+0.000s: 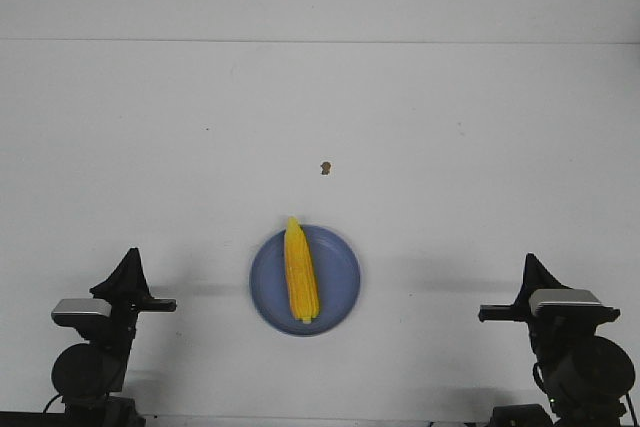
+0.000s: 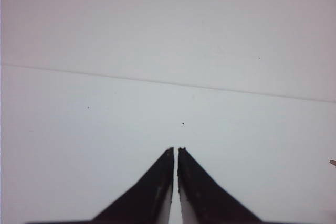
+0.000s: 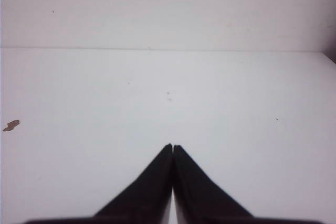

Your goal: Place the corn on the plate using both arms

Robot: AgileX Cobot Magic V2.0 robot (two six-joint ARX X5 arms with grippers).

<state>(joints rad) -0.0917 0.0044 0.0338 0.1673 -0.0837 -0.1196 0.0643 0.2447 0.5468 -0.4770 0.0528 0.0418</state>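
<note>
The corn already lies on the plate, its long axis running away from the robot toward the far side of the bench, the tapered tip at the far rim and the blunt end near the close rim, set a little left of the plate's middle. The plate holds nothing else. From the left pincer the corn lies to the right, from the right pincer to the left, and both stand well apart from it at the near corners — the left looks somewhat nearer. Each wrist view shows its own tips drawn together with nothing between them: the left pincer with a hairline gap, the right pincer with the tips meeting. Neither wrist view takes in corn or plate; the right one catches only a small brown speck — the same speck sits beyond the plate. I judge the placing done, with no reach left to make.
</note>
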